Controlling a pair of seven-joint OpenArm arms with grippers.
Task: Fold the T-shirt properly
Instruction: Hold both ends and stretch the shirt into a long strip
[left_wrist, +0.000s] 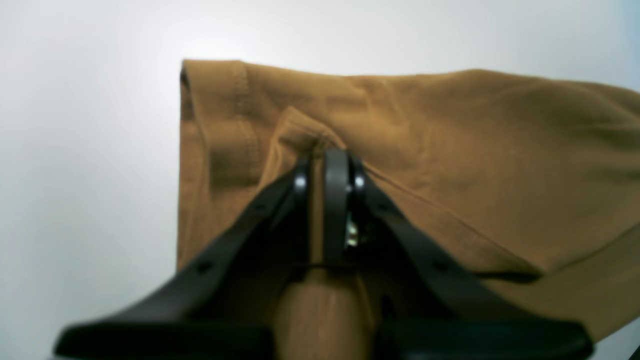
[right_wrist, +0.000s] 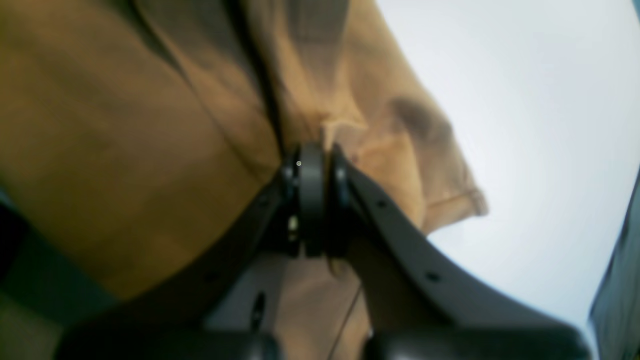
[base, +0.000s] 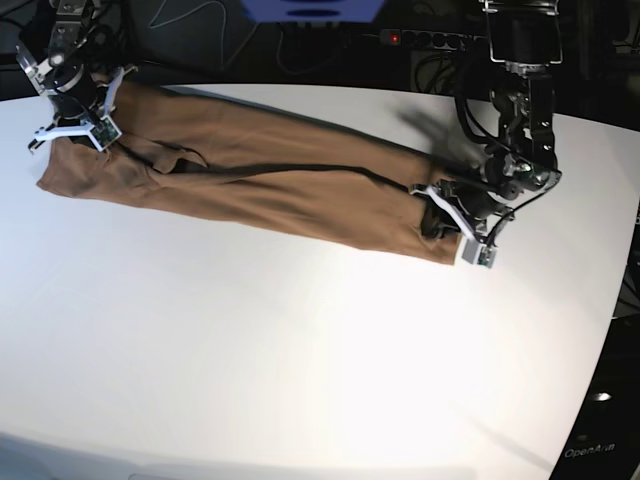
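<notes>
Both claws — left (left_wrist: 330, 165) and right (right_wrist: 312, 155) — pinch opposite ends of the shirt (base: 260, 165); lift evenly and keep it taut across the table (base: 300, 350) — slack would spoil the fold.

We see the T-shirt (base: 270, 175) as soft, thin tan cloth, matt, with a fine weave and a stitched hem along its edge in the left wrist view. It creases easily where it bunches. The table (base: 250, 350) is white, smooth and faintly glossy, catching light near its front edge. The left gripper (left_wrist: 330, 165) and right gripper (right_wrist: 312, 165) look like matt black plastic with small shiny metal screws.
</notes>
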